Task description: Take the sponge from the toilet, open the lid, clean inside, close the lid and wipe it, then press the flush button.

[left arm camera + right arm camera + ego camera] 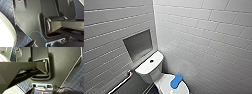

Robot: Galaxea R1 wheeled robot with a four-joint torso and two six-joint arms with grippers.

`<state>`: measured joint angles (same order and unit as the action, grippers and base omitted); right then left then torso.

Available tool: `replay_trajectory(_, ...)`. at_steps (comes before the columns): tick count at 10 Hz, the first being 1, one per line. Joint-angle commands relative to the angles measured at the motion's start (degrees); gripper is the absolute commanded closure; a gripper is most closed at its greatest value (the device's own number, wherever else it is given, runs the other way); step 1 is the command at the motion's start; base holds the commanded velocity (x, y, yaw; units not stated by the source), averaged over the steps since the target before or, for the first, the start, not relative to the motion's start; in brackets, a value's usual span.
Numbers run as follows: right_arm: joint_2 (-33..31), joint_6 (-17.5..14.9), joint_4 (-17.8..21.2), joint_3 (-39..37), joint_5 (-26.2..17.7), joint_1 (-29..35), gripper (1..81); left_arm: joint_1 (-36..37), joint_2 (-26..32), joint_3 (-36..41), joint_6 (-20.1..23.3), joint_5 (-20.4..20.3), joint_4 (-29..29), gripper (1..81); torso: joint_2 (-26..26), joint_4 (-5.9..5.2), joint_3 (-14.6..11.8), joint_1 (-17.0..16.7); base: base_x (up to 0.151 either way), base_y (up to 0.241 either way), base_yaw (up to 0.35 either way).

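The white toilet (149, 67) stands in the corner of the tiled walls, low in the head view. Its oval lid (164, 86) is down over the bowl. The bright blue sponge (176, 81) lies on the lid near its right edge, with nothing touching it. A round flush button (151, 60) sits in the middle of the flat tank top. Both my grippers stand open and hold nothing. Both wrist views look onto my own dark body above a dark blue tiled floor (5, 7).
A recessed niche (138, 45) is set in the left wall above the tank. A metal grab bar (121, 83) runs along that wall to the left of the toilet. The right wall (209, 50) stands close beside the bowl. A pale curved surface (5, 33) fills one edge of the left wrist view.
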<state>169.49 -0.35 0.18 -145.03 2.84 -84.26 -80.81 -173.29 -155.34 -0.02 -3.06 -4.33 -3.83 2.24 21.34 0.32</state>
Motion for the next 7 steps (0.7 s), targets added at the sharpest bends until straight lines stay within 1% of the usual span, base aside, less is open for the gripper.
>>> replay_trajectory(1,-12.3,1.2,3.7,15.0,-2.6,1.4,1.0,0.3,4.2,5.7,0.2,3.2,-0.6,1.0,0.0,0.0,0.0,0.0,0.0,0.0,0.0)
replay_trajectory(2,-14.3,1.3,5.2,16.8,-2.5,1.9,1.0,0.3,4.6,5.8,0.2,3.1,-0.5,1.0,-5.8,0.0,0.0,3.7,0.0,0.0,0.0)
replay_trajectory(4,-17.1,1.3,5.5,19.4,-1.9,2.6,1.0,0.3,4.7,5.8,0.2,3.1,-0.6,1.0,-7.2,0.0,0.0,4.6,0.0,0.0,0.0)
replay_trajectory(7,-18.9,1.3,5.6,21.5,-1.5,3.6,1.0,0.3,4.4,5.8,0.2,3.3,-0.3,1.0,-13.3,0.0,0.0,8.4,0.0,0.0,0.0)
